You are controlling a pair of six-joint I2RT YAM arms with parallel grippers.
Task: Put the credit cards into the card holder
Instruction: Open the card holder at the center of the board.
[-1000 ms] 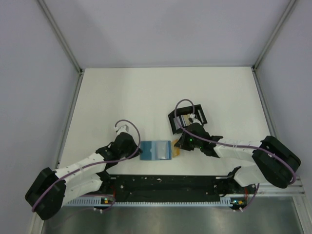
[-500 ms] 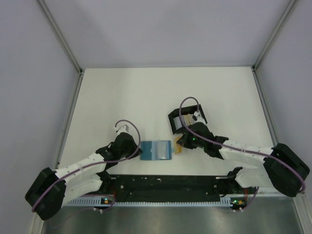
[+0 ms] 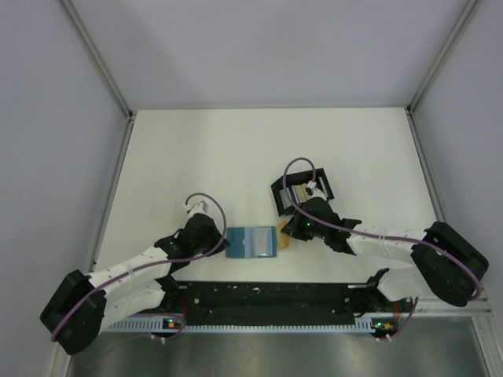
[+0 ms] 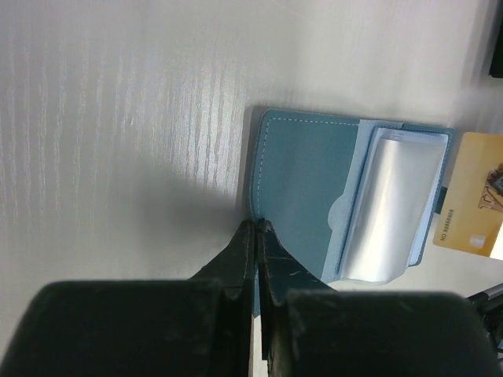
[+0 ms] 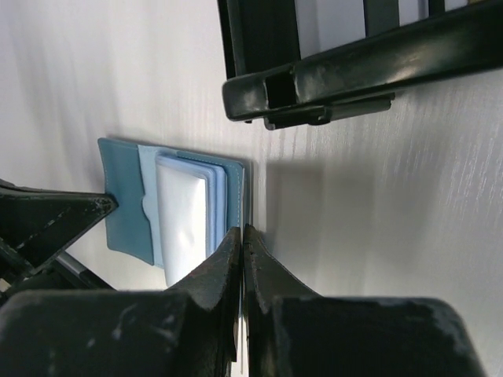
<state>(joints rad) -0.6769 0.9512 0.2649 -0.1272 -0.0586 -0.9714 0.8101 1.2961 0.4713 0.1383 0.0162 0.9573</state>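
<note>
The teal-blue card holder point(image 3: 245, 242) lies open near the table's front edge. It also shows in the left wrist view point(image 4: 302, 188) and the right wrist view point(image 5: 124, 204). A silver-grey card point(image 4: 391, 206) sits in its clear pocket. My left gripper point(image 3: 222, 240) is shut on the holder's left edge point(image 4: 258, 226). My right gripper point(image 3: 284, 236) is shut point(image 5: 243, 229) on an orange-yellow card point(image 4: 475, 196), held edge-on at the holder's right edge. More cards point(image 3: 299, 192) lie in the black tray.
The black open-topped tray point(image 3: 280, 196) stands just behind the right gripper, and its wall fills the top of the right wrist view point(image 5: 354, 78). The table's side rails run along the left and right. A black rail runs along the front edge.
The right arm drew back a little from the holder, then moved in again. The orange-yellow card now sits slightly closer to the holder's right edge. The left gripper and holder have not moved.
</note>
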